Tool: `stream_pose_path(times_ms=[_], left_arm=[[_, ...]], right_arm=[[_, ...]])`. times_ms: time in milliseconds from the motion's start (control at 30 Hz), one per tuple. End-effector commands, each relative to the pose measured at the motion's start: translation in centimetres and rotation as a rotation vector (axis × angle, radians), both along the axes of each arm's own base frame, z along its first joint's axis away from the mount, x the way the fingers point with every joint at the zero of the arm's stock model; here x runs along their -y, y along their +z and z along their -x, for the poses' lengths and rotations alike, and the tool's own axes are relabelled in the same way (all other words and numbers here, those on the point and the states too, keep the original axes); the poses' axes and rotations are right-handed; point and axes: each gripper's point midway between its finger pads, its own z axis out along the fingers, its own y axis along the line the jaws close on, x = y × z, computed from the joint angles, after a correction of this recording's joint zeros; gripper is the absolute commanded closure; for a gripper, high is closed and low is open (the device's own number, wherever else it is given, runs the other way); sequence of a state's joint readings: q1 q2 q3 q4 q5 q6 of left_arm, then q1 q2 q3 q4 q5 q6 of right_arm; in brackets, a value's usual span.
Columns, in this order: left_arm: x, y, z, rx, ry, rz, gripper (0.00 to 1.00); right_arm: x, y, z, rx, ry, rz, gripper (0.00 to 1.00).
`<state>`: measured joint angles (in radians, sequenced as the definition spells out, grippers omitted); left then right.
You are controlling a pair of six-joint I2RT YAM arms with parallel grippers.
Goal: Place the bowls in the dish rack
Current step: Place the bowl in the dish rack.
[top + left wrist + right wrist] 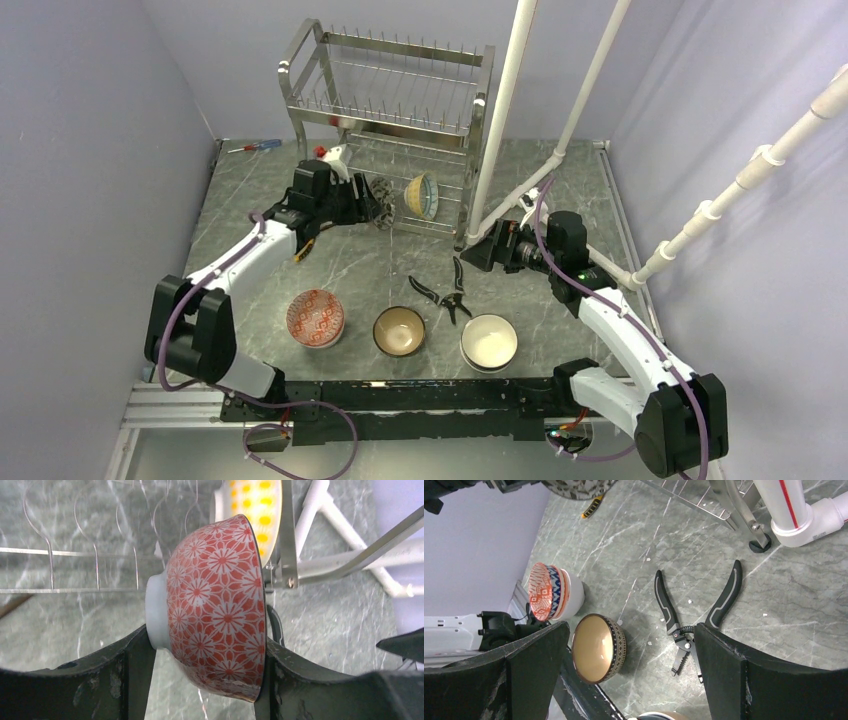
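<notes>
My left gripper (pixel 352 196) is shut on a bowl with a red flower pattern (pixel 215 605), held on edge, one finger on its white foot and the other on its rim. It hangs in front of the dish rack (pixel 390 100), by the lower tier. A bowl with a yellow pattern outside and teal inside stands on edge in that tier, just right of the held one. Near the front edge sit a red-patterned bowl (pixel 316 318), a tan bowl (pixel 399 331) and a white bowl (pixel 489 341). My right gripper (pixel 478 255) hangs open and holds nothing, right of the rack's front leg.
Black pliers (pixel 440 290) lie open between the rack and the front bowls. A screwdriver (pixel 255 146) lies at the back left and a yellow-handled tool (pixel 303 250) under my left arm. White pipes (pixel 505 110) stand right of the rack. A small white and red object (pixel 335 153) sits by the rack's left leg.
</notes>
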<state>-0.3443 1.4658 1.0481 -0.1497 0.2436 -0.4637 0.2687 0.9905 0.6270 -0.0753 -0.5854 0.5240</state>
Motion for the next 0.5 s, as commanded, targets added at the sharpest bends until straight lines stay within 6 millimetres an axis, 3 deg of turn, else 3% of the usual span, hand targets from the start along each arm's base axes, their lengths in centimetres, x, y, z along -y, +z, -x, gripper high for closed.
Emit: stream_pose_path(times_ms=[0,467], left_arm=[[0.6,4.1,-3.6,0.195,0.036,0.08,0.57],[1.0,3.0,-7.7,0.314,0.07,0.101,0.61]], right_arm=[[0.1,0.9,0.1,0.041,0.014,-0.003,0.0],[0.2,0.4,0.7,0.027,0.019,0.011,0.0]])
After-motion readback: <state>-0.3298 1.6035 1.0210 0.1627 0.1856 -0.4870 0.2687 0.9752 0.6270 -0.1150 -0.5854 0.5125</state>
